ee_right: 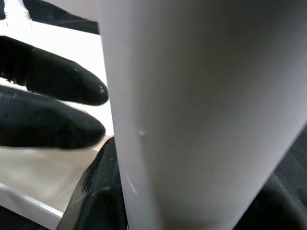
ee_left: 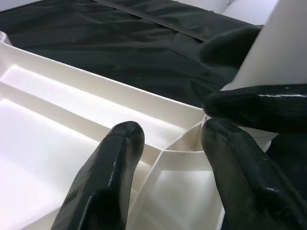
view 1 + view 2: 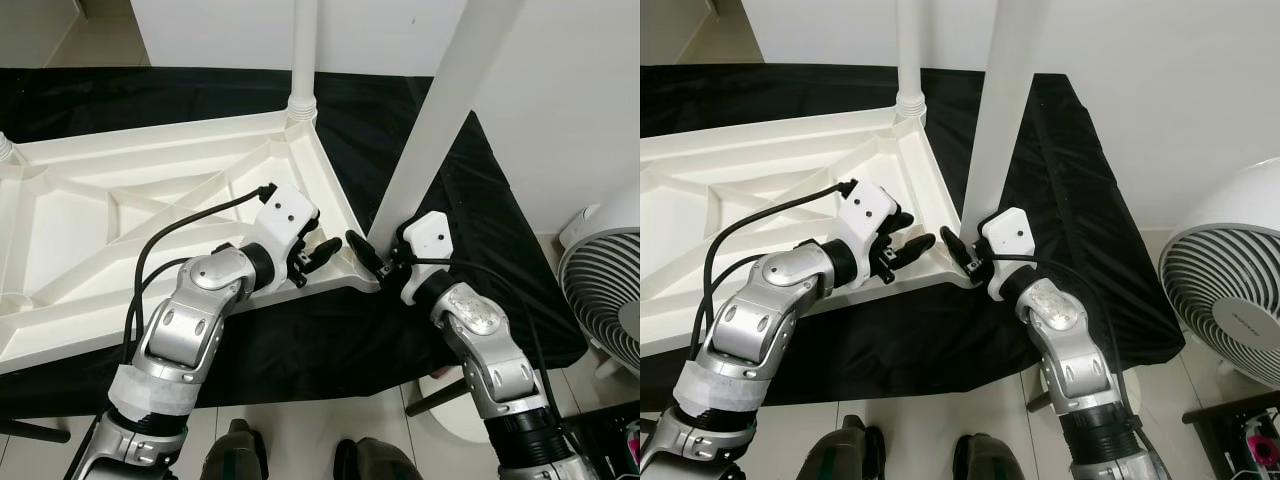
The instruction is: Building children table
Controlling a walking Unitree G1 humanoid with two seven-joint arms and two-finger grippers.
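Now right gripper [image 3: 375, 256] clasps the leg [image 3: 440, 110] beside left gripper [image 3: 318, 256].

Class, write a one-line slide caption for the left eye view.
Right gripper seats a white leg into the upturned tabletop corner.

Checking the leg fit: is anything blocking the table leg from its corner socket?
Nothing visible does. The right tool grips the white leg at the tabletop corner; the left tool sits beside that corner, not under the leg.
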